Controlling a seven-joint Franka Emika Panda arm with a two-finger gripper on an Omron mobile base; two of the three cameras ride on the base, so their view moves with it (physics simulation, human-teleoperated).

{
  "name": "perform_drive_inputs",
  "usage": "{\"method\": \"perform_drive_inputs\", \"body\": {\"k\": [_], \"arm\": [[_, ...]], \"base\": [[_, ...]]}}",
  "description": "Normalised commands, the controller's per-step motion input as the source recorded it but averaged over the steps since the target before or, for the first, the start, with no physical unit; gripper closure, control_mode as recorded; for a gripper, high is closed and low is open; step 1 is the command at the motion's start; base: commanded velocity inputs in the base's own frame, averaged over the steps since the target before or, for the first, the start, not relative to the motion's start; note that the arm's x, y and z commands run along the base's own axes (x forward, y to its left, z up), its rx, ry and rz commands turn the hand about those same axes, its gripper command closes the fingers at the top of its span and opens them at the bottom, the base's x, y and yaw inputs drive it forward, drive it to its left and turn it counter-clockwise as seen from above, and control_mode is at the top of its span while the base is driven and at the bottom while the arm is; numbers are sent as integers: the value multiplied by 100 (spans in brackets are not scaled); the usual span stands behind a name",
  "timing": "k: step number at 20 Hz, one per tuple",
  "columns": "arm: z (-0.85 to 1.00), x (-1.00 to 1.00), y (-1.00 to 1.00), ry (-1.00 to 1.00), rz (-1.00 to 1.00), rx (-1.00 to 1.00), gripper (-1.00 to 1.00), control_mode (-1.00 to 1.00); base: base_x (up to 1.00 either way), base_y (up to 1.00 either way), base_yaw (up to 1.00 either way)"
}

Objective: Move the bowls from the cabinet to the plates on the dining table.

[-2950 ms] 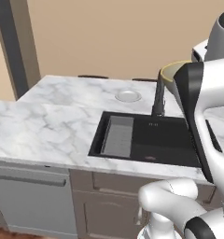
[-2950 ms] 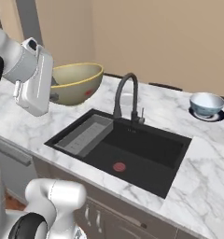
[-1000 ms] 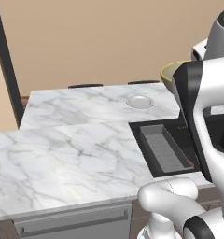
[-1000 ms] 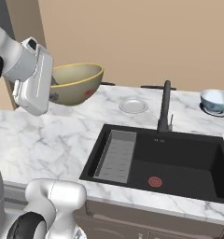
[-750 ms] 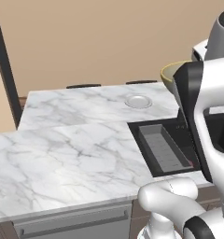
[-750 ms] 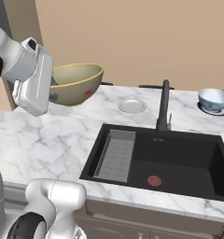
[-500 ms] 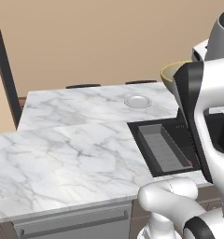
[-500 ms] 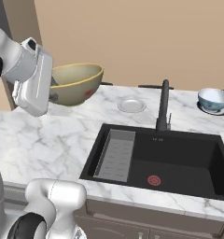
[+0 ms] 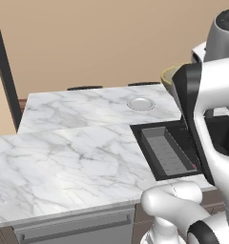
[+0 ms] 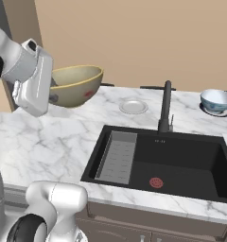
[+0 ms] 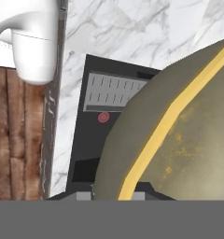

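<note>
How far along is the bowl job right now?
One down: the patterned bowl sits on the black-rimmed plate at the island's far right. In hand: the olive bowl, carried above the marble, apparently gripped at its rim. Left: set it on the pale plate behind the sink.

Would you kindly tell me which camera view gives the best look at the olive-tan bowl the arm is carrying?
The right base view: the olive-tan bowl appears nearly whole, side-on, held up above the marble top. The left base view gives just a slice of its rim beside the arm, and the hand view a close, cropped stretch of rim and wall.
</note>
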Motion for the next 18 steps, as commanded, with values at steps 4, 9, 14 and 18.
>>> {"method": "perform_drive_inputs", "body": {"k": [4, 9, 14, 18], "arm": [[0, 42, 21, 5, 0, 0, 100, -100], [0, 53, 11, 5, 0, 0, 100, -100], [0, 68, 8, 6, 0, 1, 100, -100], [0, 71, 3, 3, -1, 4, 100, -100]], "base": [[0, 0, 0], [0, 0, 0], [0, 0, 0], [0, 0, 0]]}}
